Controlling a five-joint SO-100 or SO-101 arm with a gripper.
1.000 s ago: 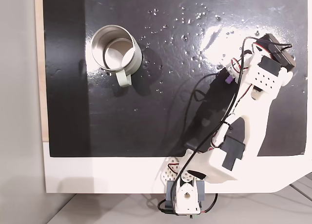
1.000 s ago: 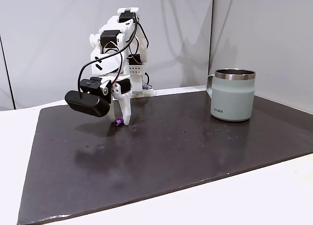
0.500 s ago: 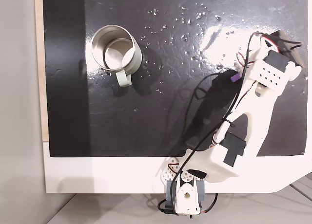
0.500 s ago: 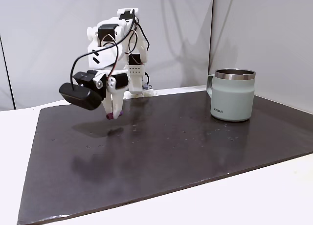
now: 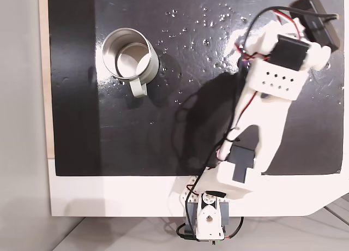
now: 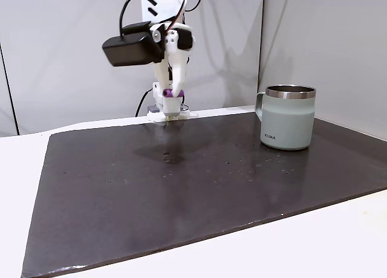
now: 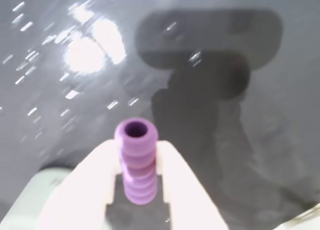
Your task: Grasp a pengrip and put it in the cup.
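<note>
The pengrip (image 7: 136, 162), soft, ribbed and light, sits clenched mid-length in our jaws, high above the surface (image 6: 211, 181).

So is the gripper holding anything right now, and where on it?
Yes. The gripper is shut on the purple pengrip, pinching its ribbed sides around mid-length, with the open end sticking out past the fingertips.

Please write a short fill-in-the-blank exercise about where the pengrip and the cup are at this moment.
1. The hand is shut on the ____ pengrip.
2. The pengrip is held ____ the dark mat, not lying on it.
3. The cup stands ____ on the mat.

Missing words: purple; above; upright
</note>
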